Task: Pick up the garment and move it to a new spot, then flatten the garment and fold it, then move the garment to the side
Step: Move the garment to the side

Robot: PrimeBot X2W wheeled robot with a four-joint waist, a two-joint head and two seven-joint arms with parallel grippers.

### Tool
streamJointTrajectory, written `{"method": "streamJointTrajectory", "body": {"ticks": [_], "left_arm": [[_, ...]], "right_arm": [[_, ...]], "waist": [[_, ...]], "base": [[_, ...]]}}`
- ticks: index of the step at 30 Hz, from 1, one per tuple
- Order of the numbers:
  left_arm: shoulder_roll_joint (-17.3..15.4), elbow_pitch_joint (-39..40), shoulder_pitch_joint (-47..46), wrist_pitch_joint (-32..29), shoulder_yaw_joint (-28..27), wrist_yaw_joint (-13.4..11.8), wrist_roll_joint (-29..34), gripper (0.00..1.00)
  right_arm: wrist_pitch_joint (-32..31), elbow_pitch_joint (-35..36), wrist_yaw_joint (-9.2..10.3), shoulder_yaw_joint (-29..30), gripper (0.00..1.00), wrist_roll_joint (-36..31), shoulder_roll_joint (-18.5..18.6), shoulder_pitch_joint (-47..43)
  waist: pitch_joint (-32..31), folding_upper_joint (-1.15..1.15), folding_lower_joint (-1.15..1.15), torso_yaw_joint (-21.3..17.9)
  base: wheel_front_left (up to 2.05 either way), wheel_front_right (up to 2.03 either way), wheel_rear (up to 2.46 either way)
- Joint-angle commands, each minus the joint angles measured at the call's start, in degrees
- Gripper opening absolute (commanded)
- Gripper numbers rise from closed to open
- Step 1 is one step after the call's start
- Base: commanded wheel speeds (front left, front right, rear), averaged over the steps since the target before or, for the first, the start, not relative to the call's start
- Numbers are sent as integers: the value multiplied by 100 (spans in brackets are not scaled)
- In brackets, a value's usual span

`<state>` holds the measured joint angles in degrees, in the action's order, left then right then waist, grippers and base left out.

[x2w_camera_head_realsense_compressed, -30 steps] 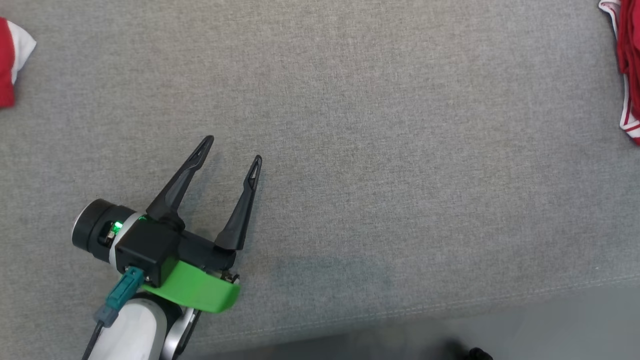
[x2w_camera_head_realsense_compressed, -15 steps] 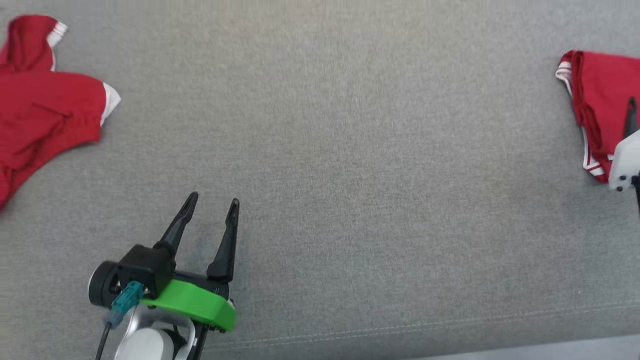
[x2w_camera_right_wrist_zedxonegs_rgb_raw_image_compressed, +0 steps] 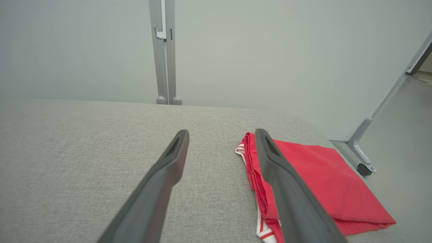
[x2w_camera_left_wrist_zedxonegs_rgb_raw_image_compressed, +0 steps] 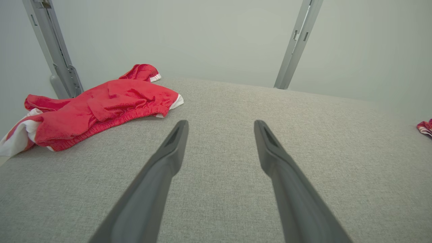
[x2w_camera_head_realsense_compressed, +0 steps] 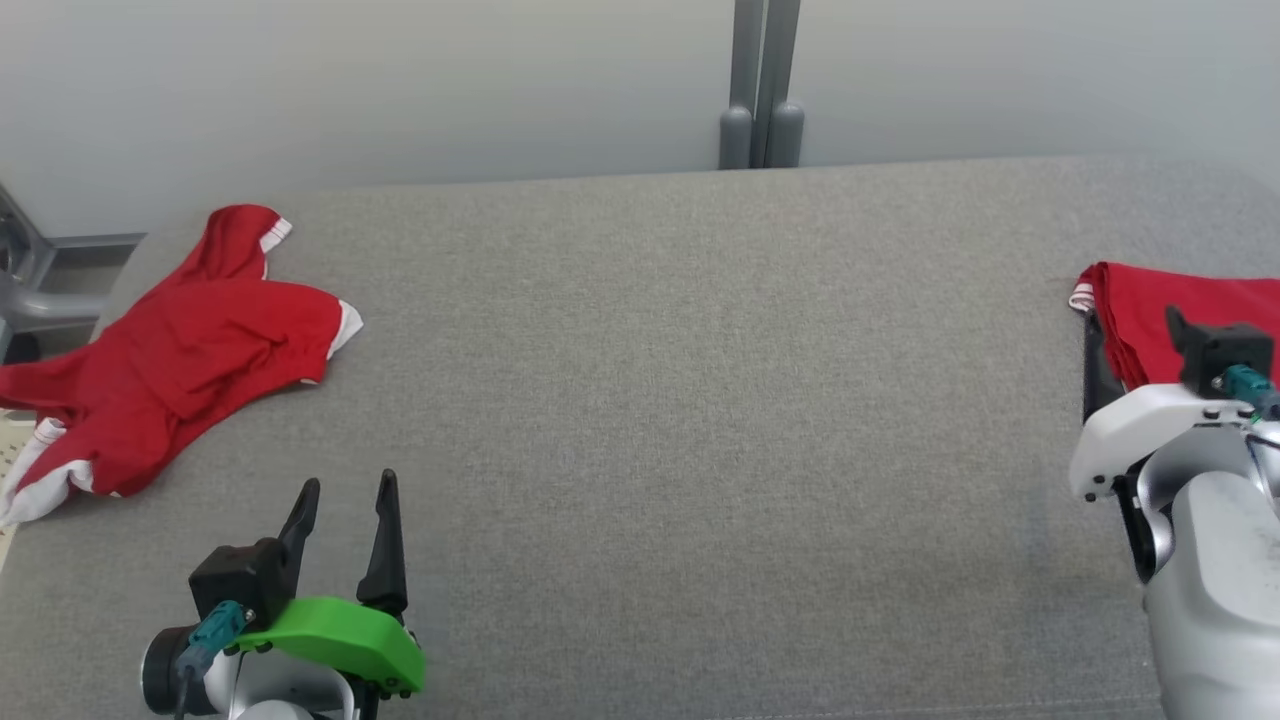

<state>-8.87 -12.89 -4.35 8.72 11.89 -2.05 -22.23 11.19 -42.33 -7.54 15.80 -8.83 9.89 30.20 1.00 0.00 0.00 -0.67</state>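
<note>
Head view has the left gripper (x2w_camera_head_realsense_compressed: 349, 482) low over the grey woven tabletop (x2w_camera_head_realsense_compressed: 700, 400), its two tapered dark fingers (x2w_camera_head_realsense_compressed: 385, 540) spread apart with nothing between them. Ahead of it and off to its left lies the crumpled red garment (x2w_camera_head_realsense_compressed: 180, 370), well apart from the fingertips. Its long axis runs diagonally, from a white-edged end out to the gripper's left to a white-cuffed tube pointing away toward the pale wall (x2w_camera_head_realsense_compressed: 400, 80). In the left wrist view the cloth looks soft and smooth, bunched in loose folds, with a gathered hem facing the gripper.

The right gripper (x2w_camera_right_wrist_zedxonegs_rgb_raw_image_compressed: 221, 133) is likewise wide open and empty. Past its right finger and out to that side lies the folded red garment (x2w_camera_right_wrist_zedxonegs_rgb_raw_image_compressed: 320, 179), a flat, roughly rectangular pad. Its stacked edges, trimmed in red-and-white stripes, face the gap between the fingers. Its long axis slants back from the fingertip. Whether the finger touches it, I cannot tell.
</note>
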Motion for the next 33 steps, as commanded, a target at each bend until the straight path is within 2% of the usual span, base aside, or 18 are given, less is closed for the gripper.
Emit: {"method": "streamJointTrajectory", "body": {"ticks": [1,10,16,23,33], "left_arm": [[-53,-87,15,-1,-62,-44,-73,100],[-171,-446,-86,195,-230,103,-259,100],[-269,-623,121,448,-288,239,-285,100],[-366,-404,458,625,-203,324,40,100],[-355,-465,661,650,-223,353,149,100]], "right_arm": [[-20,135,11,-112,100,167,-87,-226],[-234,981,10,-647,100,842,-368,-1264],[-289,1633,10,-1009,100,1161,-573,-2013],[-174,2105,10,-953,100,1285,-674,-2618],[-348,2252,10,-939,100,1546,-697,-2973]], "waist": [[-481,0,0,280],[-722,0,0,531],[-774,0,0,520],[-847,0,0,441],[-831,0,0,372]], "base": [[0,0,0],[0,0,0],[0,0,0],[0,0,0],[0,0,0]]}}
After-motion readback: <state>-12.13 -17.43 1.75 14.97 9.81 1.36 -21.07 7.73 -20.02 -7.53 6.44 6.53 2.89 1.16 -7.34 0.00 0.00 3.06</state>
